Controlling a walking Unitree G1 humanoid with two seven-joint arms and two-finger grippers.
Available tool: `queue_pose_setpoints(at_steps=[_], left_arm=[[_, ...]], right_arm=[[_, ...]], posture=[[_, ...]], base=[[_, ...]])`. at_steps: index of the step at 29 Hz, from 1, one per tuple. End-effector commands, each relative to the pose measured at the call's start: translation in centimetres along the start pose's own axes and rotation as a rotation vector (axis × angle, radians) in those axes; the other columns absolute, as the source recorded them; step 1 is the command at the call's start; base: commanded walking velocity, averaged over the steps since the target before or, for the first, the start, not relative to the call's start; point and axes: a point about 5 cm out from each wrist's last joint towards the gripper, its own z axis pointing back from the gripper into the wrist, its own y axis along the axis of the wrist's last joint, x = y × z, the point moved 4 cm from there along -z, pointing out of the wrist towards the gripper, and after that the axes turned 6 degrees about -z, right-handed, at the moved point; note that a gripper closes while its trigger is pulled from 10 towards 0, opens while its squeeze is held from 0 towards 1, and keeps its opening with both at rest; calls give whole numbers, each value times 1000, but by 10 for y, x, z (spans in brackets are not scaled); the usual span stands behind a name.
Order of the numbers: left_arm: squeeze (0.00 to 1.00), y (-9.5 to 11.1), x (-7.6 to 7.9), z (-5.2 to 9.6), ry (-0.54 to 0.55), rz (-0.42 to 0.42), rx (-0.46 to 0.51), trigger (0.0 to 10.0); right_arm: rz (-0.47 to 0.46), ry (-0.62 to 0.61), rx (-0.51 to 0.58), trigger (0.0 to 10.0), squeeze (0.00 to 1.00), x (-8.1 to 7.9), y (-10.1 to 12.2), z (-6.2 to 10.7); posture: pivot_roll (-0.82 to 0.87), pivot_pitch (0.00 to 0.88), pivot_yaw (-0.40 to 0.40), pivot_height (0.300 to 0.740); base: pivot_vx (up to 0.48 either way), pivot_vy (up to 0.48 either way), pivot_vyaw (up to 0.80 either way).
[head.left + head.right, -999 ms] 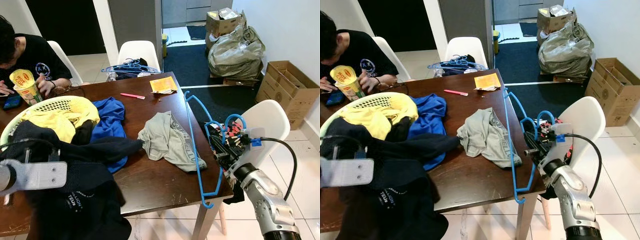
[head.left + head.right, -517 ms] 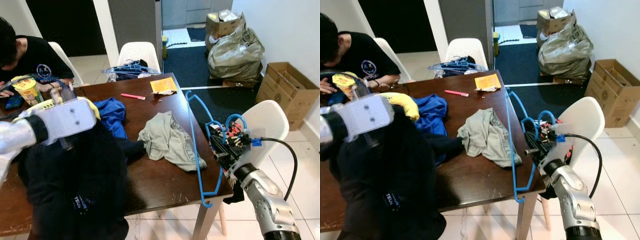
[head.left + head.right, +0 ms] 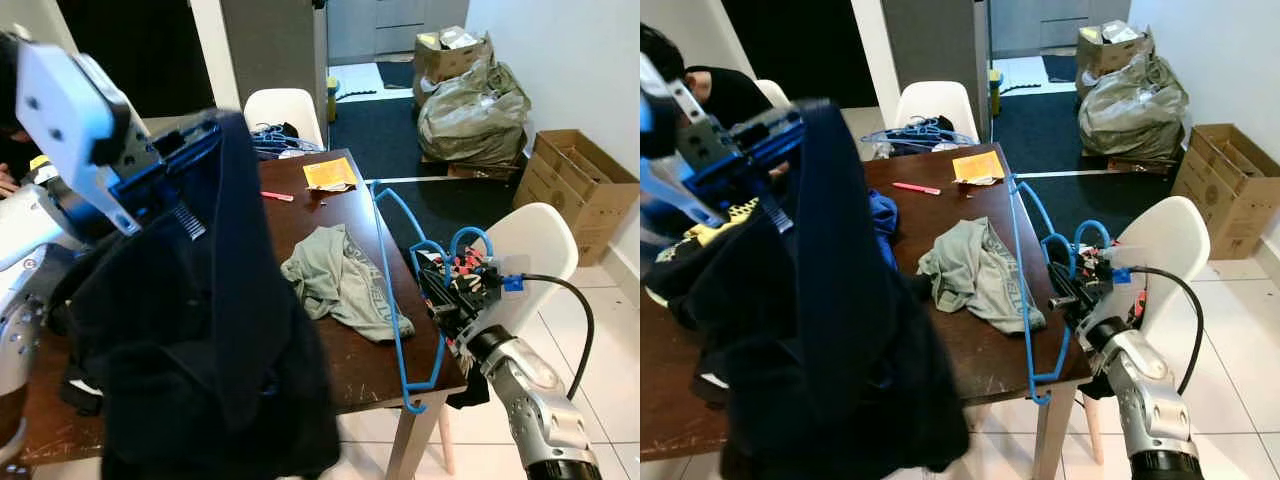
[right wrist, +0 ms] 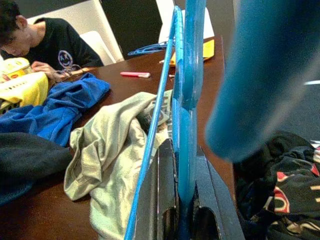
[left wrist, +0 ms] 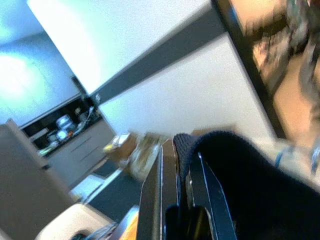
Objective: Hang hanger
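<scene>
My right gripper (image 3: 443,292) is shut on a blue plastic hanger (image 3: 384,262), holding it upright at the table's right edge; the hanger (image 4: 185,95) sits clamped between the fingers in the right wrist view. High on the left, my left gripper (image 3: 190,150) is shut on a large black garment (image 3: 200,350). It hangs down in front of the table's left half. In the left wrist view the dark fabric (image 5: 240,165) is pinched between the fingers (image 5: 150,200).
A grey shirt (image 3: 342,282) lies crumpled on the brown table (image 3: 355,365), with a blue garment (image 3: 881,215) behind it. A white chair (image 3: 540,240) stands right of my right arm. A person (image 3: 725,90) sits at the far left. More hangers (image 3: 915,130) lie on the far chair.
My left arm has lifted the black garment off the table and raised it high, so it now hangs and hides the laundry basket. The right gripper and hanger have stayed put.
</scene>
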Motion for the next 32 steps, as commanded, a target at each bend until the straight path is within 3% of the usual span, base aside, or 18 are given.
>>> queue_pose_setpoints(at_steps=[1,6,8,9,10,12,13,16,18,19,21,26,32], left_arm=[[0,11,1,-4,16,39,56,9804],[0,-8,5,-9,71,121,18,10000],[0,-30,15,-8,87,178,-62,10000],[0,-30,15,-8,87,178,-62,10000],[0,-45,24,-6,104,241,-116,10000],[0,-48,25,-6,110,256,-124,10000],[0,-57,37,-7,104,297,-149,10000],[0,-60,42,-8,103,316,-158,10000],[0,-69,59,-12,73,361,-183,10000],[0,-69,59,-12,73,361,-183,10000],[0,-76,74,-15,48,392,-201,10000],[0,-83,85,-17,40,420,-221,10000],[0,-86,89,-17,41,431,-229,10000]], right_arm=[[-19,-13,-33,10000,0,2,-12,2],[-27,-11,-29,10000,0,2,-12,1],[-30,-11,-27,10000,0,1,-12,1],[-30,-11,-27,10000,0,1,-12,1],[-34,-13,-23,10000,0,2,-12,1],[-35,-13,-23,10000,0,2,-11,1],[-36,-13,-22,10000,0,2,-12,1],[-36,-13,-21,10000,0,2,-12,1],[-40,-12,-18,10000,0,2,-12,1],[-40,-12,-18,10000,0,2,-12,1],[-50,-10,-13,10000,0,2,-12,1],[-81,-2,1,10000,0,1,-11,2],[-93,-2,6,10000,0,2,-11,2]], posture=[[-32,31,74,740],[-35,28,78,740],[-39,23,88,740],[-39,23,88,740],[-39,23,89,740],[-39,23,89,740],[-38,21,90,740],[-38,21,90,740],[-38,17,94,740],[-38,17,94,740],[-38,17,94,740],[-40,11,100,740],[-39,9,99,740]], base=[[0,0,0],[0,0,0],[0,0,0],[0,0,0],[0,0,0],[0,0,0],[0,0,0],[0,0,0],[-347,0,0],[-352,0,0],[-352,0,0],[-358,0,0],[-363,0,0]])
